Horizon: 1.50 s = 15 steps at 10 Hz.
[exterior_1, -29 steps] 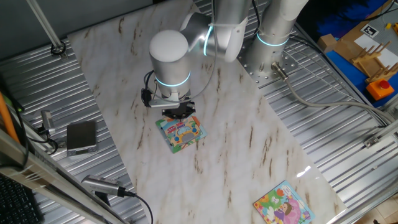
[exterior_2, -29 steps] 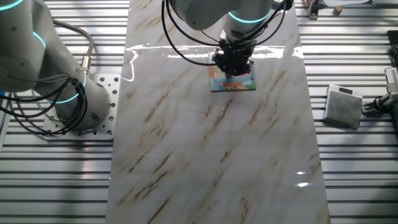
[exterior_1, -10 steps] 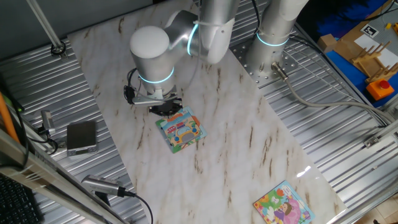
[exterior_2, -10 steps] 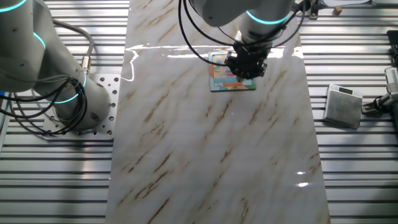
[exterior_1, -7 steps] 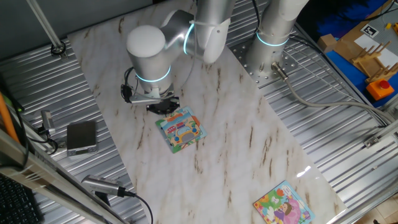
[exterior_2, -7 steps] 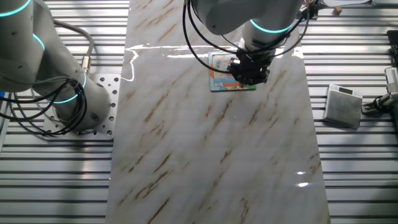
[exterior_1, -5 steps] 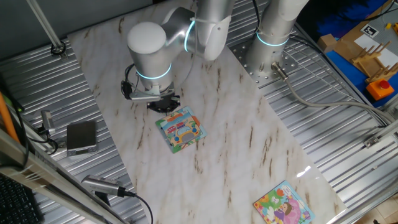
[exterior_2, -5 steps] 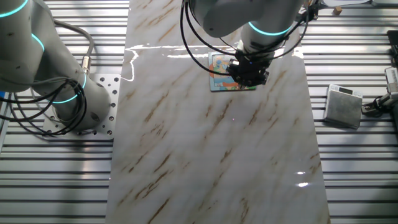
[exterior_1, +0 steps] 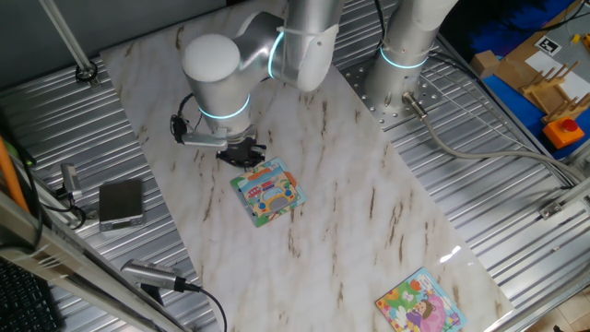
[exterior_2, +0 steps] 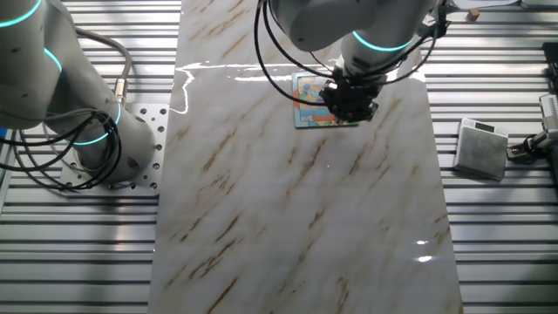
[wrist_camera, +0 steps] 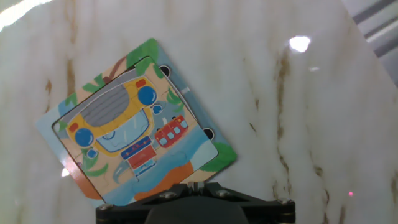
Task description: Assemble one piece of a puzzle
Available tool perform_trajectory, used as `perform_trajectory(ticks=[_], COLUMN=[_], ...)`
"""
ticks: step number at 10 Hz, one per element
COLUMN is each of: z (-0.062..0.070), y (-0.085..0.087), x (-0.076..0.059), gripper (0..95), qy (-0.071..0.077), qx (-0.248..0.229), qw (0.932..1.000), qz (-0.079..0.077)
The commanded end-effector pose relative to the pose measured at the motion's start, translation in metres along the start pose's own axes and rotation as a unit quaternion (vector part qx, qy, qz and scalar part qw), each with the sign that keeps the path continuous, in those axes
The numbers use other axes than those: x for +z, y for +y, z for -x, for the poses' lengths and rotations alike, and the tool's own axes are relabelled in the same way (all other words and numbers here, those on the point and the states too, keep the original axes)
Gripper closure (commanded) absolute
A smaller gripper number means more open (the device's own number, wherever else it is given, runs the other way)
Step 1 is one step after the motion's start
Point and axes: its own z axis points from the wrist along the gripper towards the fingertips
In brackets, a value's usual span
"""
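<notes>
The puzzle [exterior_1: 267, 193] is a small square with a light-blue border and a yellow cartoon vehicle, and it lies flat on the marble table [exterior_1: 350, 184]. The hand view shows the puzzle [wrist_camera: 134, 124] tilted like a diamond. A small red and pale piece [wrist_camera: 170, 132] looks seated flush in its picture. My gripper [exterior_1: 241, 154] hangs low just beyond the puzzle's upper-left corner. From the other side, the gripper [exterior_2: 349, 103] covers the right part of the puzzle [exterior_2: 307, 98]. The gripper [wrist_camera: 194, 185] has its fingers pressed together, and nothing shows between them.
A second puzzle [exterior_1: 419, 303] with a pink-purple figure lies near the table's front right corner. A grey box [exterior_1: 121, 203] sits off the marble on the ribbed metal, as does my own arm's base [exterior_2: 105, 139]. Blue and orange gear [exterior_1: 553, 101] stands far right.
The gripper has moved from above the puzzle's top edge to just beyond its corner, and the wrist has turned slightly. The puzzle has not moved.
</notes>
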Motion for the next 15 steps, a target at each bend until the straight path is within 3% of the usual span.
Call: perform_trajectory(ticks=[1,2,4,6,7,8,9,11,13,14,15], z=[-0.03,-0.046,-0.066,-0.076,-0.08,-0.079,-0.079,-0.079,-0.068,-0.072,-0.079], y=[-0.039,-0.06,-0.087,-0.103,-0.104,-0.103,-0.103,-0.103,-0.095,-0.103,-0.12], x=[-0.009,-0.015,-0.019,-0.02,-0.021,-0.02,-0.02,-0.02,-0.016,-0.016,-0.018], gripper=[95.0,95.0,95.0,95.0,95.0,95.0,95.0,95.0,95.0,95.0,95.0], qy=[0.004,0.005,0.013,0.015,0.019,0.028,0.026,0.027,0.028,0.027,0.029], qx=[0.012,0.001,-0.023,-0.035,-0.014,-0.014,0.007,0.046,0.1,0.107,0.08], qw=[0.9974,0.9974,0.9976,0.9973,0.9979,0.9974,0.9974,0.9966,0.9934,0.9926,0.9952], qz=[0.07,0.071,0.065,0.062,0.061,0.065,0.067,0.062,0.049,0.049,0.049])
